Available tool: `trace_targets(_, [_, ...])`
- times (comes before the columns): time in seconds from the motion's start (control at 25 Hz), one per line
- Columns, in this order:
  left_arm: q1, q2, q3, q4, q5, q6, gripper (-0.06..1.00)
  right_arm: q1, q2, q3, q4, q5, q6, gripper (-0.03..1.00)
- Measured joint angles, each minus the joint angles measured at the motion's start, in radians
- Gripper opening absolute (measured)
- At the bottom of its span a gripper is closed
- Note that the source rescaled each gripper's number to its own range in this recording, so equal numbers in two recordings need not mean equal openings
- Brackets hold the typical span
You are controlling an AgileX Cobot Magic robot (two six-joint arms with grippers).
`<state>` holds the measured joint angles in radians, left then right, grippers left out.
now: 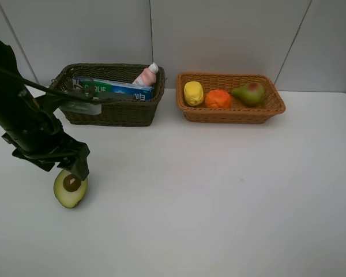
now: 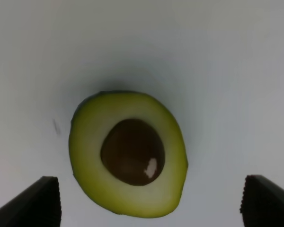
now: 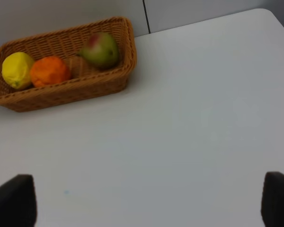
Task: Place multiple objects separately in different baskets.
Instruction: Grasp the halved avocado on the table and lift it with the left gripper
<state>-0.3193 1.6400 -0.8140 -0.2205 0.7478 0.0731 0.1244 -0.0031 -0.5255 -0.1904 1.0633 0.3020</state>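
A halved avocado (image 1: pixel 70 189) (image 2: pixel 128 153) lies cut face up on the white table at the front left. My left gripper (image 1: pixel 74 168) (image 2: pixel 151 203) hovers just above it, open, with one finger on each side and neither touching. The dark olive-brown basket (image 1: pixel 112 112) holds a blue-green toothpaste box (image 1: pixel 112 88) and a pink white-capped bottle (image 1: pixel 147 75). In the light orange-tan basket (image 1: pixel 230 114) (image 3: pixel 71 92) lie a lemon (image 1: pixel 193 93) (image 3: pixel 17 69), an orange (image 1: pixel 218 99) (image 3: pixel 49 71) and a red-green pear (image 1: pixel 249 93) (image 3: pixel 100 49). My right gripper (image 3: pixel 144 203) is open over bare table and does not show in the exterior view.
Both baskets stand side by side along the back wall. The left arm (image 1: pixel 23 115) reaches in from the left edge, in front of the dark basket's left end. The table's right edge (image 3: pixel 279 19) runs past the light basket.
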Motion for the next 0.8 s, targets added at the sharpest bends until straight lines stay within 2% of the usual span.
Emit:
trace_targets(0.24, [0.000, -0.001, 0.035, 0.029, -0.009, -0.073, 1.00, 0.000, 0.000, 0.000, 0.000, 0.000, 0.000, 1.00])
trace_targets(0.52, [0.000, 0.024, 0.105, 0.030, -0.087, -0.093, 1.00, 0.000, 0.000, 0.000, 0.000, 0.000, 0.000, 1.00])
trace_targets(0.8, [0.000, 0.098, 0.109, 0.029, -0.146, -0.104, 1.00, 0.000, 0.000, 0.000, 0.000, 0.000, 0.000, 1.00])
